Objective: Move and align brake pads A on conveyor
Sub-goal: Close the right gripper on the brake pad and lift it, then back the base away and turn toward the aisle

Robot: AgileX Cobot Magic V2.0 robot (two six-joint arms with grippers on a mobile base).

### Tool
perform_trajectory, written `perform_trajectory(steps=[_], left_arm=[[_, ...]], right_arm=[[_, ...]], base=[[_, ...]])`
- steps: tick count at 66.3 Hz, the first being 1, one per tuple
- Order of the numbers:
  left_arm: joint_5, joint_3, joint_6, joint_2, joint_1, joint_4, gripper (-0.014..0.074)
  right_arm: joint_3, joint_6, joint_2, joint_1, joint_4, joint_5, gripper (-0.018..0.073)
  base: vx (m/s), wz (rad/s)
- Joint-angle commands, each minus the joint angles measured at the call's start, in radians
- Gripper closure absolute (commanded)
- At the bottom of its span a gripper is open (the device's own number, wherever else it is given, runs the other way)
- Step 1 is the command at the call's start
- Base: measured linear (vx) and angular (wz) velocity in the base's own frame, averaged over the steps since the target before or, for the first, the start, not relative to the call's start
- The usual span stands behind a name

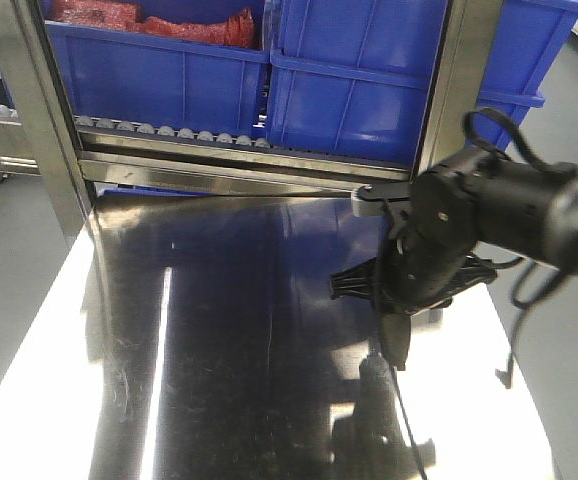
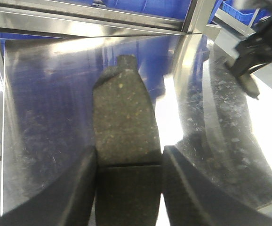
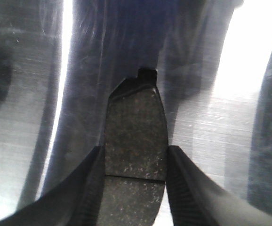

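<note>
Over steel table (image 1: 219, 330) | left gripper (image 2: 129, 155) clamps brake pad (image 2: 123, 113) | right gripper (image 3: 136, 155) clamps second brake pad (image 3: 135, 127)

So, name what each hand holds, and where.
Left hand: a brake pad, by its long edges near the groove. Right hand: a second brake pad, same hold.

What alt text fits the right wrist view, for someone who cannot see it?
A dark grey brake pad is clamped between the two fingers of the right claw, pointing away from the camera. A thin groove crosses it between them; the shiny steel table behind is streaked with glare.
</note>
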Motion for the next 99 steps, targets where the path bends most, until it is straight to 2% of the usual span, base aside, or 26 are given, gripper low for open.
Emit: perform_trajectory(steps=[1, 19, 42, 57, 78, 99], left_arm=[[-0.092, -0.027, 0.0, 0.007, -0.003, 0.009, 0.0603], [-0.092, -0.027, 0.0, 0.007, -0.003, 0.009, 0.0603], [-0.092, -0.027, 0.0, 0.007, -0.003, 0.009, 0.0603], [-0.092, -0.027, 0.0, 0.007, -0.003, 0.009, 0.0603], [-0.092, -0.027, 0.0, 0.007, -0.003, 0.009, 0.0603], [-0.092, -0.027, 0.0, 0.007, -0.003, 0.009, 0.0603]], right_arm=[[0.066, -0.014, -0.146, -0.021, -0.036, -0.129, 0.0564], [0.297, -0.099, -0.446, -0.096, -0.039, -0.232, 0.0564], [0.534, -0.131, -0.87, -0.095, -0.064, -0.34, 0.0564], [0.681, -0.135, -1.106, -0.095, -0.065, -0.475, 0.0564], [0.846, -0.2, -1.347, -0.095, -0.059, -0.591, 0.0564], [0.858, -0.2, -1.424, -0.095, -0.063, -0.595, 0.0564]], base=[[0.0, 0.0], [0.0, 0.0], [0.0, 0.0], [0.0, 0.0], [0.0, 0.0], [0.0, 0.0]])
